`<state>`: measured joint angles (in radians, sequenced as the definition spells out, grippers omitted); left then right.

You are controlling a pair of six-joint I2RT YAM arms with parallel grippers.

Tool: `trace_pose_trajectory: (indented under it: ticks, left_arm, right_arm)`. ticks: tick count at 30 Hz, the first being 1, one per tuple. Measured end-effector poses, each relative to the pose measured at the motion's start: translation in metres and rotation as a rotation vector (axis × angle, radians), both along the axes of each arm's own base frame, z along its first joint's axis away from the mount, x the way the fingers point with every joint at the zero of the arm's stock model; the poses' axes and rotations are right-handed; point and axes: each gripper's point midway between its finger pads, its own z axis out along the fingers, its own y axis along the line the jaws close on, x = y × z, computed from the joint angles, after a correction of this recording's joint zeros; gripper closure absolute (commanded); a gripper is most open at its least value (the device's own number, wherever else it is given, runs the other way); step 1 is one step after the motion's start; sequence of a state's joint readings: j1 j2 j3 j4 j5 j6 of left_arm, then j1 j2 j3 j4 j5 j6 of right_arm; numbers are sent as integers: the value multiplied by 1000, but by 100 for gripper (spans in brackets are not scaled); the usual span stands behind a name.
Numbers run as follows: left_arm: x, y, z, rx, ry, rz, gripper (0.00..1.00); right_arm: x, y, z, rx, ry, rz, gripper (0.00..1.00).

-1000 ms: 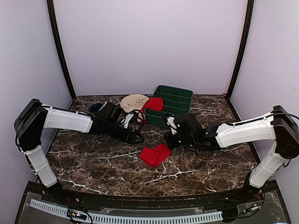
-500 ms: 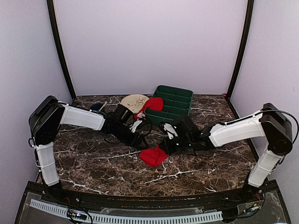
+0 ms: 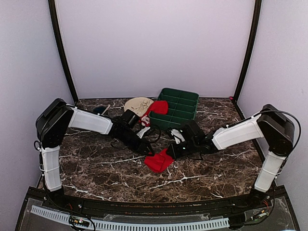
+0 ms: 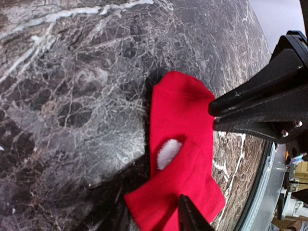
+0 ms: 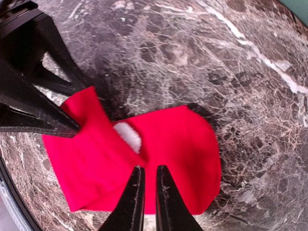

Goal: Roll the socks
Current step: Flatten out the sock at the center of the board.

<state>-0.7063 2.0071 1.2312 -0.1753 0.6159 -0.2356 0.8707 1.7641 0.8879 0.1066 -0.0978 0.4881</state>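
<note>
One red sock (image 3: 158, 162) lies folded on the marble table, with a small white patch (image 4: 168, 153) showing at the fold. It also shows in the right wrist view (image 5: 183, 144). My left gripper (image 3: 150, 151) is open at the sock's left corner, one finger (image 4: 190, 216) over the fabric, the other beside it. My right gripper (image 3: 168, 153) is nearly closed, and its tips (image 5: 149, 168) rest on the sock at the edge of the fold. I cannot tell if it pinches fabric. A second red sock (image 3: 160, 107) hangs at the green bin's left side.
A green compartment bin (image 3: 185, 98) stands at the back centre. A cream plate (image 3: 137, 105) lies left of it, and a dark blue object (image 3: 99, 110) lies further left. Both arms meet over the table's middle, fingertips a few centimetres apart.
Both grippers have moved in and down to the front sock, the left from the left, the right from the right. The sock's right side is pushed up a little.
</note>
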Motion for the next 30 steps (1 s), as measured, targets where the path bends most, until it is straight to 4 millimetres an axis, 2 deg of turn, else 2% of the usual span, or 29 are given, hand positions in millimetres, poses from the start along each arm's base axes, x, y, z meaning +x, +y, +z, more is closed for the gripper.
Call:
trace_pose_trajectory:
  ticks: [5,10,14,18,25,27,30]
  left_arm:
    - [-5,-1,-2,-11,20,-19,77]
    - [-7,-4,1,-29,24,-33,81]
    - [-8,-8,7,-59,17,-48,83]
    - [-14,-11,26,-117,-2,-77,83]
    - [-34,-9,78,-240,-70,-165,83]
    - [-40,-9,86,-268,-73,-193,83]
    - [-50,-8,83,-277,-51,-223,83]
  right_arm:
    - [1,-1,-6,9,22,2,90]
    - [0,-3,-25,-11,63,5,91]
    - [1,-1,-25,1,68,6,91]
    - [4,1,-25,9,69,7,91]
    - [15,15,-25,26,64,17,92]
    - [19,20,-24,28,60,22,92]
    - [26,27,-24,24,52,31,92]
